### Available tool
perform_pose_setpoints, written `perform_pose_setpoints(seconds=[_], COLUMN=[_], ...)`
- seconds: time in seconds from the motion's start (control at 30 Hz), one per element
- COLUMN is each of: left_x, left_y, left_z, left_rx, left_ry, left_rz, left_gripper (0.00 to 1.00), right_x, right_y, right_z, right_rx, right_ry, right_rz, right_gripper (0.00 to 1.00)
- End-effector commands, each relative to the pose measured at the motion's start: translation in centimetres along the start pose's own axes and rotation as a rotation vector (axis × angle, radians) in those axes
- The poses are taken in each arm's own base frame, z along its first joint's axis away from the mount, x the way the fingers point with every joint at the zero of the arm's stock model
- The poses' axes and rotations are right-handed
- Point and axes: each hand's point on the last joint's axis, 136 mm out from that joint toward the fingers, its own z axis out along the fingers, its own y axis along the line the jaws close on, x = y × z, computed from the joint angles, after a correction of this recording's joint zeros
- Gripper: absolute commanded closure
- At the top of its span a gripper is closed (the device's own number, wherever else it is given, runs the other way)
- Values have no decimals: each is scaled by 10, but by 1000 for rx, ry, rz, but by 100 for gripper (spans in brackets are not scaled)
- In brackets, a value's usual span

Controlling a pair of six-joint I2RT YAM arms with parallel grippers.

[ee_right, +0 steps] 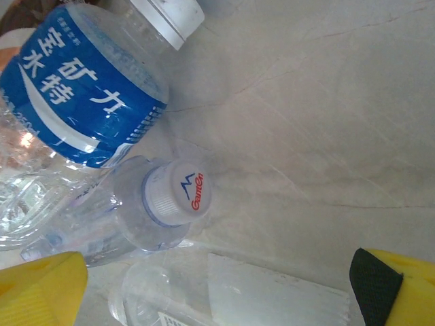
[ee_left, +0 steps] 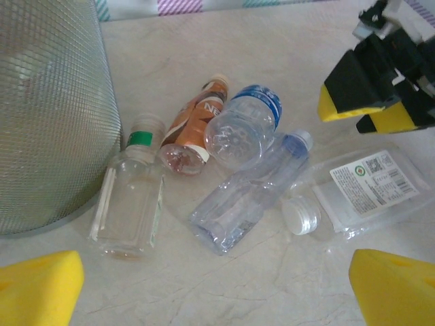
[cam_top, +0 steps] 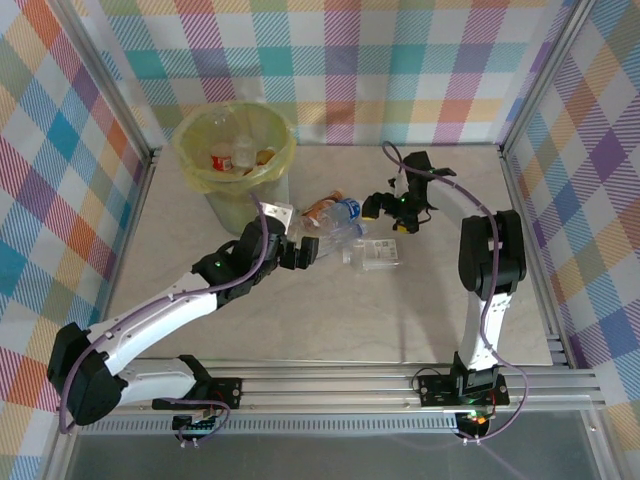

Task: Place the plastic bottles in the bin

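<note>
Progress looks partial to me: several plastic bottles (cam_top: 232, 155) already lie inside the bin (cam_top: 195, 165), while five remain on the surface (cam_top: 300, 330), clustered just right of the bin's base. Closest to the bin lies a square clear bottle (ee_left: 129, 197) with a green neck band. Next out is an orange-labelled bottle (ee_left: 197, 122), then a blue-labelled bottle (ee_left: 245, 125) lying against a crushed blue-capped bottle (ee_left: 248, 197). Farthest from the bin is a flattened bottle (ee_left: 367, 183) with a white label. The left arm reaches diagonally from its base toward the bin, and the left claw (cam_top: 303, 250) hangs over the cluster's near side, released, pads spread wide, gripping nothing. The right arm bends over and inward toward the bin. The right claw (cam_top: 397, 212) hangs at the cluster's end farthest from the bin — likewise released and empty, above the blue-capped bottle's neck.
</note>
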Motion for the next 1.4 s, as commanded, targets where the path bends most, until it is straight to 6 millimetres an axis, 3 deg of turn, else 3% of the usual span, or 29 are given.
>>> perform_pose_setpoints(seconds=[0.0, 0.67, 1.03, 1.2, 1.37], left_x=[-13, -2, 0, 0, -4], left_y=[4, 2, 4, 6, 8], left_z=[-9, 1, 1, 1, -1], left_rx=[-24, -25, -36, -45, -54], left_ry=[-68, -37, -39, -42, -60], left_rz=[-41, -30, -33, -29, -44], left_gripper=[0, 0, 0, 0, 0], right_x=[1, 87, 157, 175, 176], right_y=[3, -1, -4, -1, -11], right_z=[-5, -8, 1, -12, -35], right_rx=[-25, -124, -62, 1, 187], right_ry=[10, 56, 93, 75, 15], right_rz=[-19, 110, 150, 121, 53], right_gripper=[1, 2, 2, 0, 0])
